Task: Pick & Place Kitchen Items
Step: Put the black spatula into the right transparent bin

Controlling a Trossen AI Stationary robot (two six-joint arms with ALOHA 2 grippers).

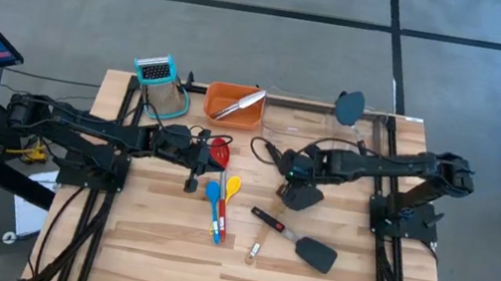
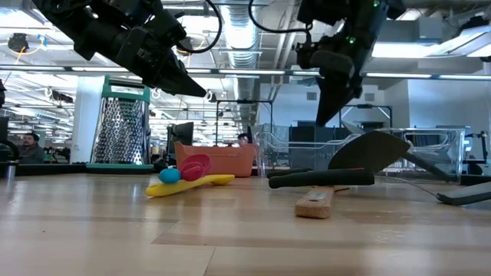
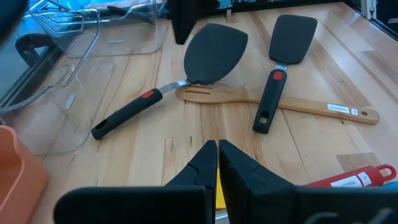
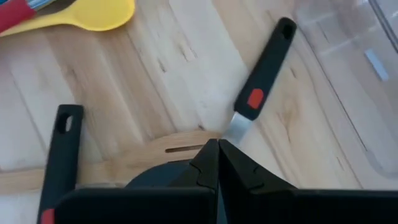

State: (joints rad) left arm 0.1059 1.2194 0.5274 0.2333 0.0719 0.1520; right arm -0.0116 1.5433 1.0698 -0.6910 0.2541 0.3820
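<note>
Three spoons, red, blue and yellow, lay bunched on the pale wooden table, just beside the tips of the left gripper, whose fingers were pressed together and held nothing. Ahead of those fingers lay a wooden fork-like spatula, with one black spatula lying across it and a second black spatula with the neck end of its blade on the slotted head.

The right gripper hung above the second spatula's blade, its fingers likewise closed and empty (the red-marked handle stretched away past their tips). Beyond both grippers, at the table's far edge, silver tongs rested in an orange tray, with a box grater on one side and a clear plastic bin on the other.

Behind the table was a bright open workroom with ceiling pipes and lights; a person sat far off.
</note>
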